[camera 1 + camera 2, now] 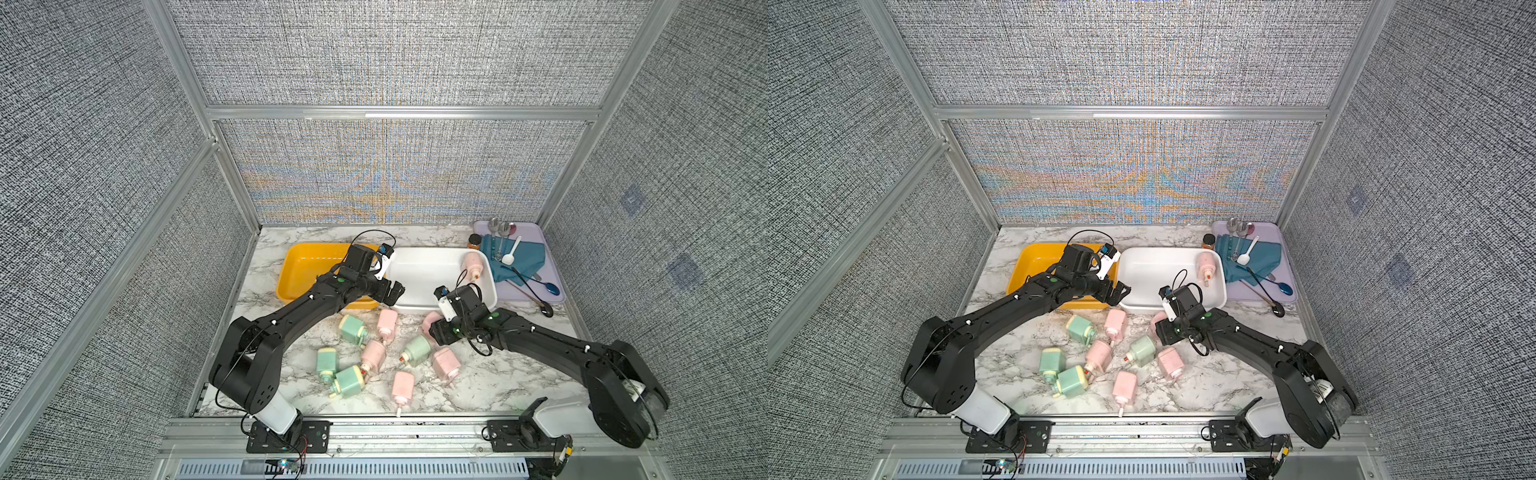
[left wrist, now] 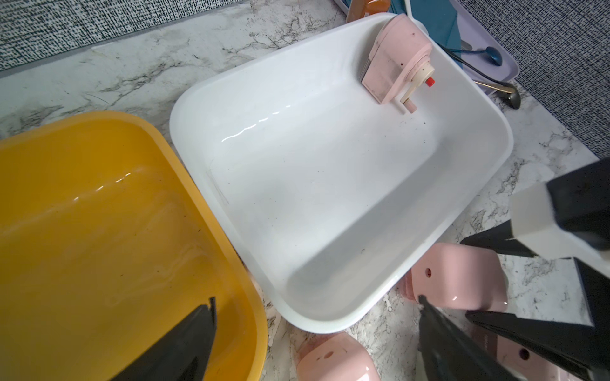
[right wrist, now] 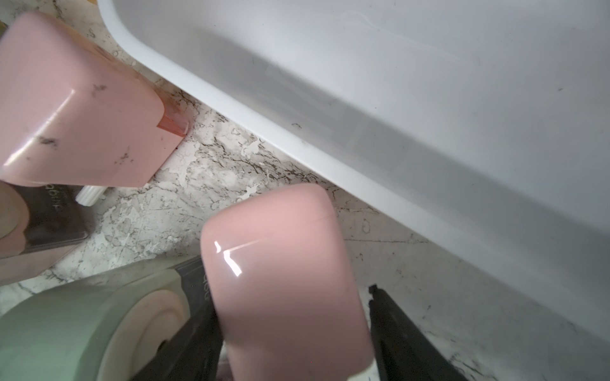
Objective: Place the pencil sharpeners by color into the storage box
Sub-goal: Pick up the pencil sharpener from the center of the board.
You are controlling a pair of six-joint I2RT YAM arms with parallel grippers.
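In both top views several pink and mint green pencil sharpeners lie loose on the marble table, among them a green one (image 1: 417, 350) and a pink one (image 1: 387, 322). One pink sharpener (image 1: 473, 264) (image 2: 396, 59) lies in the white storage box (image 1: 424, 276) (image 1: 1154, 274). The yellow box (image 1: 291, 282) (image 2: 99, 214) holds nothing. My right gripper (image 1: 433, 328) (image 3: 285, 277) is at the white box's front edge, its fingers close against the sides of a pink sharpener (image 3: 280, 264) (image 1: 430, 320). My left gripper (image 1: 392, 293) (image 2: 317, 298) hangs open above the boxes' front corners.
A lilac tray (image 1: 552, 291) at the back right carries a teal cloth (image 1: 519, 262) and spoons. A brown-lidded jar (image 1: 474, 241) stands beside it. A black ladle (image 1: 546, 309) sticks out over the tray's front. Grey panel walls close in the table.
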